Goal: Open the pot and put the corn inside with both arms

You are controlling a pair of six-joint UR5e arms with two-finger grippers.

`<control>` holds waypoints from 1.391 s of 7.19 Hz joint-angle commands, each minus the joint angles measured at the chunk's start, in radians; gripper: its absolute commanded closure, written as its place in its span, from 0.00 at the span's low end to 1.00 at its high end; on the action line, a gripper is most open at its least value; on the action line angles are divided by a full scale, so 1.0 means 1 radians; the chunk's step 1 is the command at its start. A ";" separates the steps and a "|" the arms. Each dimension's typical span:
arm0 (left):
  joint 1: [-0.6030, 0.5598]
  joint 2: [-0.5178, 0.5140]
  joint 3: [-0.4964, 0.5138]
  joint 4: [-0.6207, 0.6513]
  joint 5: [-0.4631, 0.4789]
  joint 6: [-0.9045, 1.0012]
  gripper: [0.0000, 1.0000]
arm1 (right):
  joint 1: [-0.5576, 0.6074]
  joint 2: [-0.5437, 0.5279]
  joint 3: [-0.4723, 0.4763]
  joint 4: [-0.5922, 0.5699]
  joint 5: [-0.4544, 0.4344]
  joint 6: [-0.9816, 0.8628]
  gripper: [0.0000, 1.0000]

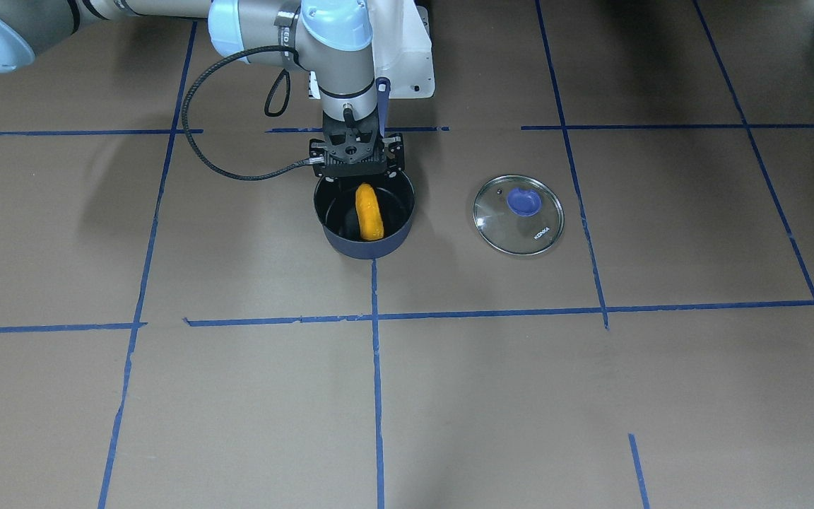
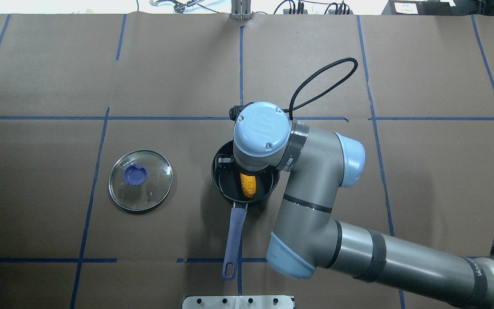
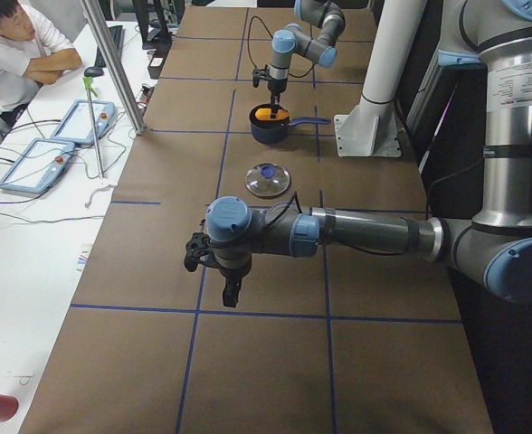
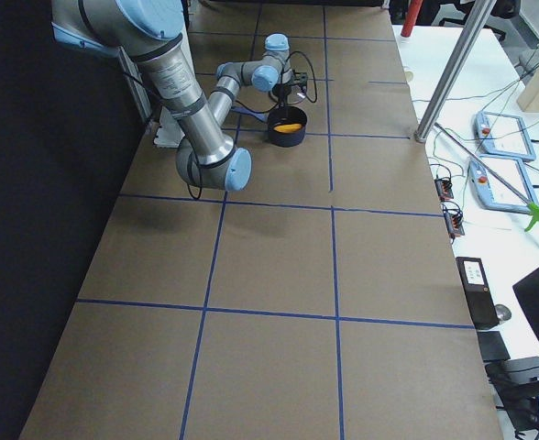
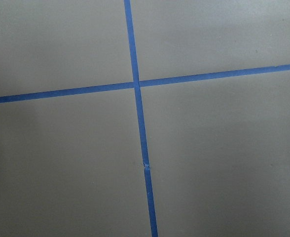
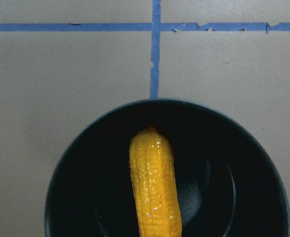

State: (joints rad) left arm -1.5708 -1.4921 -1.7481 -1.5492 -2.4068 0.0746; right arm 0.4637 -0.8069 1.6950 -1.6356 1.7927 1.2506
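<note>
1. Nearest, seen from the table's left end, the left gripper (image 3: 232, 291) hangs over the brown paper-covered table (image 3: 139, 271), well apart from everything else. I cannot tell whether its fingers are spread or pressed together. Its wrist camera sees only crossing blue tape lines (image 5: 137, 123).
2. Farther along, the round glass lid with a purple-blue knob (image 1: 518, 214) lies flat on the table, off the pot and apart from it, on the robot's left.
3. Next, the small dark navy-blue saucepan (image 1: 350, 247) stands upright and uncovered. Its long purple-blue straight handle (image 2: 235, 234) points toward the robot's base.
4. Within its black interior sits the orange-yellow bumpy toy corn cob (image 1: 369, 212), roughly in line with the handle.
5. The right gripper (image 1: 356, 159) hangs above the pot's opening, over the corn. Its fingers stand spread and do not pinch the corn.
</note>
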 commanded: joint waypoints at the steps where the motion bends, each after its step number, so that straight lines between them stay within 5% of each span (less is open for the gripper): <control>1: 0.002 -0.002 0.001 -0.006 0.000 -0.001 0.00 | 0.155 -0.014 0.008 -0.004 0.158 -0.049 0.00; 3: 0.002 0.003 0.007 -0.005 0.000 -0.002 0.00 | 0.405 -0.133 0.003 -0.007 0.345 -0.368 0.00; 5: 0.005 0.001 0.051 0.007 0.015 -0.001 0.00 | 0.731 -0.297 -0.090 -0.009 0.515 -0.889 0.00; 8: 0.002 0.038 0.062 0.006 0.017 0.011 0.00 | 1.002 -0.531 -0.143 -0.058 0.531 -1.493 0.00; 10: 0.005 0.044 0.059 0.001 0.052 0.013 0.00 | 1.087 -0.694 -0.144 -0.046 0.525 -1.627 0.00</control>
State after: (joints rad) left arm -1.5671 -1.4537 -1.6851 -1.5453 -2.3801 0.0859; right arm 1.4946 -1.4064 1.5532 -1.6838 2.3203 -0.2783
